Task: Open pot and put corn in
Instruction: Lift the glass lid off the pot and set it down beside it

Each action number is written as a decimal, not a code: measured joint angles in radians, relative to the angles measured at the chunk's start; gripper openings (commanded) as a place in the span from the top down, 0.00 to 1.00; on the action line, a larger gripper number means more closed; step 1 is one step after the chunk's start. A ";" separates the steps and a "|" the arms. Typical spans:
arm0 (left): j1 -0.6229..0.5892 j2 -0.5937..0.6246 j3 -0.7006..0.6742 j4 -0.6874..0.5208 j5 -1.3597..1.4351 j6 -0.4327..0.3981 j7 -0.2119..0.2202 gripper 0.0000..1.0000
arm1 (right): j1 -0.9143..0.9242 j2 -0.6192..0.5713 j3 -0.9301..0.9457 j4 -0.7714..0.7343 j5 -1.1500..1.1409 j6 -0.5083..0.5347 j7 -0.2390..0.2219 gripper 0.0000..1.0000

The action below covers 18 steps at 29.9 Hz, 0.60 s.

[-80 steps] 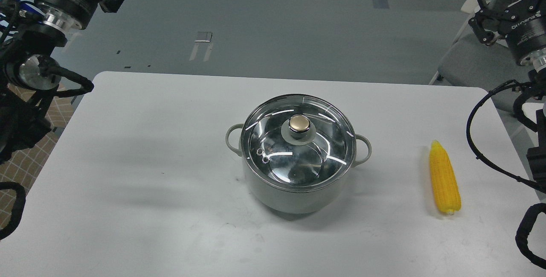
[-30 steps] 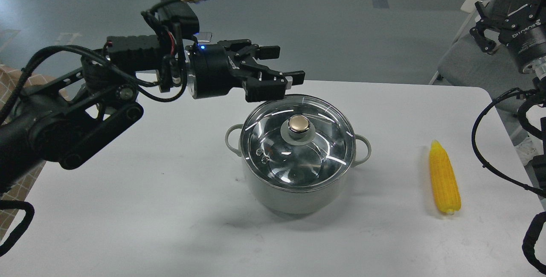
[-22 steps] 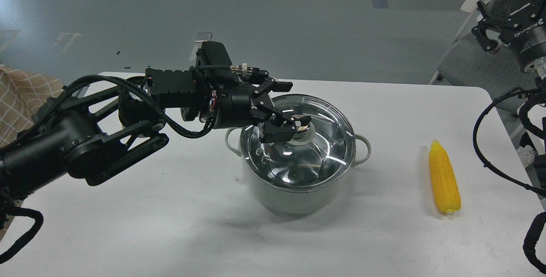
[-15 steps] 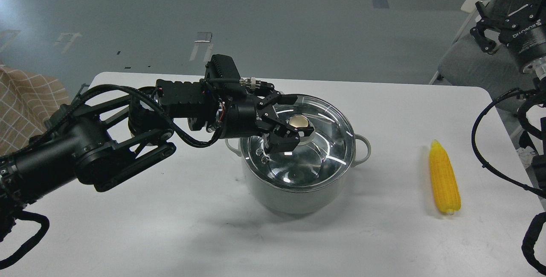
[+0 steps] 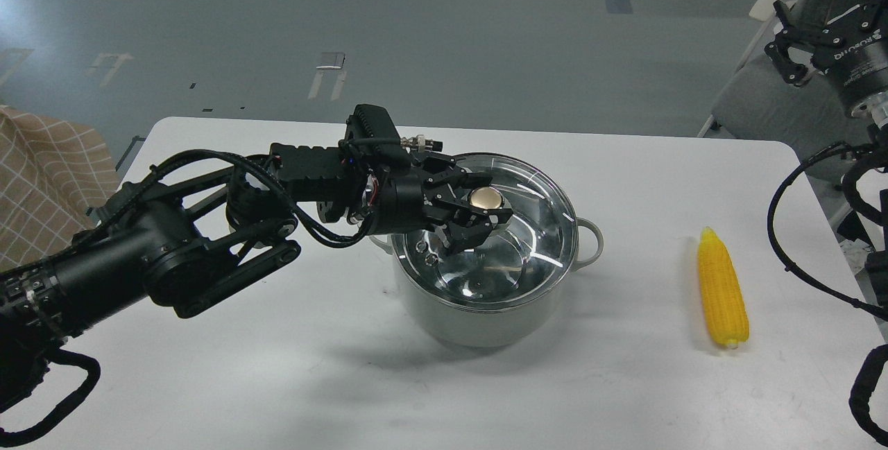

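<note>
The white table (image 5: 229, 367) fills the foreground. Nearest on it, toward the right edge, lies the corn (image 5: 722, 289), flat on the surface with its pointed tip away from the camera and its blunt end toward it, well apart from everything else.

At the table's centre stands the pot (image 5: 479, 311), pale grey-green, with the glass lid (image 5: 527, 228) seated on its rim. The right loop handle shows clearly; the left one is almost wholly hidden behind the arm. Reflections on the glass make the inside of the pot hard to read.

The left arm (image 5: 173, 263) enters from the lower left, its thick links crossing the table at a shallow upward slant, with the forearm and wrist nearly level over the left side of the pot. The left gripper (image 5: 480, 207) sits at the lid's centre; its fingers stand apart, one on the near side and one on the far side of the gold knob (image 5: 485, 197), which shows between them. Whether the pads touch the knob cannot be made out.

Farthest back, at the upper right corner beyond the table, the right gripper (image 5: 798, 41) is raised high. It is seen dark and partly cut off by the frame edge, but its fingers can be seen to stand wide open. Black cables of that arm hang down the right border.
</note>
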 measured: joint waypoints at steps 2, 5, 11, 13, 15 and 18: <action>0.002 0.003 0.000 0.000 0.000 0.000 0.000 0.69 | 0.000 0.000 0.000 0.000 0.000 0.000 0.000 0.00; 0.003 0.013 -0.003 -0.012 0.000 -0.001 0.000 0.69 | 0.000 0.000 0.000 0.000 0.000 0.000 0.000 0.00; -0.031 0.086 -0.025 -0.111 0.000 -0.004 0.000 0.69 | 0.000 0.001 -0.001 0.002 0.000 0.000 0.000 0.00; -0.041 0.126 -0.041 -0.157 -0.003 -0.007 0.000 0.69 | 0.000 0.001 -0.001 0.002 0.000 0.000 0.000 0.00; -0.044 0.185 -0.072 -0.194 -0.030 -0.009 0.001 0.69 | -0.001 0.001 -0.001 0.002 0.000 0.000 0.000 0.00; -0.045 0.295 -0.119 -0.216 -0.084 -0.009 0.000 0.69 | -0.001 0.001 -0.001 0.001 0.000 0.000 0.000 0.00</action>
